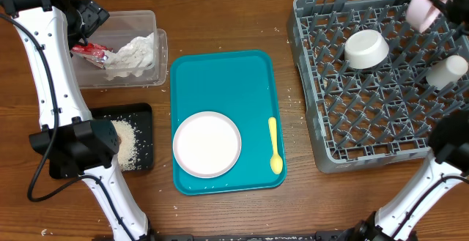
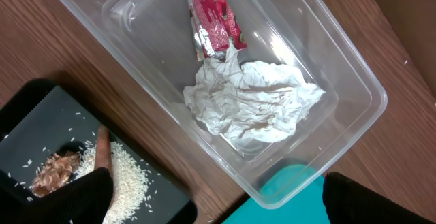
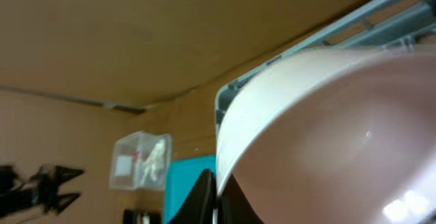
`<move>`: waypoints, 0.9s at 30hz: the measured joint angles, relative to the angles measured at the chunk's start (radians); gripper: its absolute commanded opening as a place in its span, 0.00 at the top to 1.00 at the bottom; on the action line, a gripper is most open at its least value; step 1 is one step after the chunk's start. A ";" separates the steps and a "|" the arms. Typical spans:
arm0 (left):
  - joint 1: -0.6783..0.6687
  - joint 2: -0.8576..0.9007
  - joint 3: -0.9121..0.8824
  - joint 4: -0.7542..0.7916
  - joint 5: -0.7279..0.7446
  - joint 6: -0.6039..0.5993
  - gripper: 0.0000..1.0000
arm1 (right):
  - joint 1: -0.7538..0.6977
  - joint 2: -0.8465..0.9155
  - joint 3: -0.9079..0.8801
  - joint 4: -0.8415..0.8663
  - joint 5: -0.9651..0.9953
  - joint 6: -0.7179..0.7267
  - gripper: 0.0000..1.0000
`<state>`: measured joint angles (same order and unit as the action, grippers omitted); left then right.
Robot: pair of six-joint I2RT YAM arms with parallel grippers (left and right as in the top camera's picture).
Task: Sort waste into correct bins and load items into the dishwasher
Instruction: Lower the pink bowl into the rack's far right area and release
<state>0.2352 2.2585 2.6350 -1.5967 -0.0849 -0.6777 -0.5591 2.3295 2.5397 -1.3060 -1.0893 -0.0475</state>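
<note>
The clear tub (image 1: 121, 47) at the back left holds the crumpled white napkin (image 2: 252, 101) and the red wrapper (image 2: 214, 16). My left gripper (image 2: 218, 207) hovers above the tub, open and empty. The black tray (image 1: 139, 135) holds white rice (image 2: 126, 176), a brown lump (image 2: 54, 169) and an orange-brown stick (image 2: 102, 149). My right gripper (image 3: 218, 197) is shut on the rim of the pale pink dish (image 1: 423, 5), held tilted over the back right corner of the grey dish rack (image 1: 330, 135). A white bowl (image 1: 366, 49) and a white cup (image 1: 447, 71) lie in the rack.
The teal serving tray (image 1: 253, 80) lies in the middle with the round dinner plate (image 1: 207, 144) and the yellow spoon (image 1: 274, 146) on it. A few rice grains lie scattered on the wooden table round the trays.
</note>
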 measured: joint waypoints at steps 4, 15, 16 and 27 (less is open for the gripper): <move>0.000 0.000 0.000 0.000 0.000 0.000 0.00 | -0.002 0.002 -0.191 0.302 -0.219 -0.004 0.96; 0.000 0.000 0.000 0.000 0.000 0.000 0.00 | 0.031 0.002 -0.455 0.766 -0.316 0.313 0.96; 0.000 0.000 0.000 0.000 0.000 0.000 0.00 | 0.029 0.002 -0.456 0.767 -0.311 0.323 0.96; 0.000 0.000 0.000 0.000 0.000 0.000 0.00 | 0.016 0.002 -0.456 0.743 -0.210 0.362 0.96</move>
<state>0.2352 2.2585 2.6350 -1.5967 -0.0849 -0.6777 -0.5426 2.3314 2.0834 -0.5632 -1.2995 0.3145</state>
